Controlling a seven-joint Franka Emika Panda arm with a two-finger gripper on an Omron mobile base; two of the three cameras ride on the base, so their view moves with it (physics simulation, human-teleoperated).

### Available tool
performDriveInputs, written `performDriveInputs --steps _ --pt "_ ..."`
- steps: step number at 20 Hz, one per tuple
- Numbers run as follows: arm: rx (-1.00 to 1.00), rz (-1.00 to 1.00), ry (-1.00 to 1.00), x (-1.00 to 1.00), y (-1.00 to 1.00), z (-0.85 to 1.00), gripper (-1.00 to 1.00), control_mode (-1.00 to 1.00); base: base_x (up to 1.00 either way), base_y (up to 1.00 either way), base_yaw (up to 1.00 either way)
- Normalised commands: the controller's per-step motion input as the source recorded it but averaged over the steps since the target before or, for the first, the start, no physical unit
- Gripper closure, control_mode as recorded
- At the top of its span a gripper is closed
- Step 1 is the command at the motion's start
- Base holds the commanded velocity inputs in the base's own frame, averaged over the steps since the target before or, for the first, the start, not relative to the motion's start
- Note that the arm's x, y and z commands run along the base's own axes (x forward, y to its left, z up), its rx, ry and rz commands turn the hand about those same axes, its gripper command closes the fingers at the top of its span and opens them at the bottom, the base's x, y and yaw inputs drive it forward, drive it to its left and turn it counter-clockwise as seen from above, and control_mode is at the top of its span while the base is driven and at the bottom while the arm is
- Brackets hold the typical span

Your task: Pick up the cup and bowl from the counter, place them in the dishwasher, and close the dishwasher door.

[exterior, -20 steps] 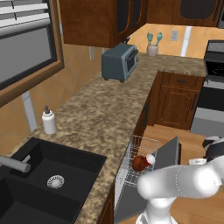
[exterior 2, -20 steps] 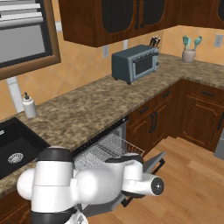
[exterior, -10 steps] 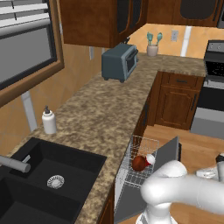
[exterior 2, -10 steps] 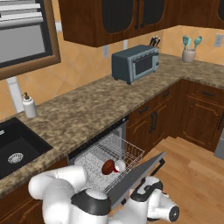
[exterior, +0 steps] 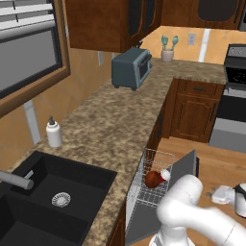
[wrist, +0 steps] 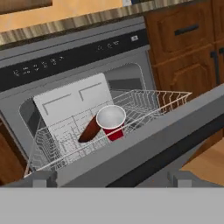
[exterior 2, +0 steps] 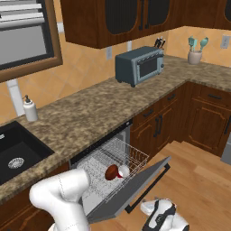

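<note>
Dark fingertips (wrist: pixel 43 179) stand released and empty, low before the dishwasher door (wrist: pixel 144 148) — half raised. Behind it, the red cup (wrist: pixel 112 122) and brown bowl (wrist: pixel 89 130) lie touching in the wire rack (wrist: pixel 166 99). Stiff, hinged, probably fairly heavy — I'd push under its top edge.

Cup (exterior 2: pixel 122 170) and bowl (exterior 2: pixel 111 172) lie in the dishwasher (exterior 2: pixel 113 163), door (exterior 2: pixel 135 191) half open.
</note>
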Motion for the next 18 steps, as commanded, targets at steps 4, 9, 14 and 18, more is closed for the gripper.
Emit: performDriveInputs --steps 4,9,14,18 --pt "0.01 0.02 -0.15 0.67 -0.28 -0.76 -1.00 -1.00 0.00 0.00 0.00" --pt "0.01 0.04 -0.13 0.50 -0.43 -0.99 -1.00 -1.00 0.00 0.00 0.00" --pt "0.00 0.08 -0.27 0.38 -0.03 -1.00 -1.00 -1.00 0.00 0.00 0.00" --pt "0.00 0.29 -0.48 0.03 0.01 -1.00 -1.00 -1.00 0.00 0.00 0.00"
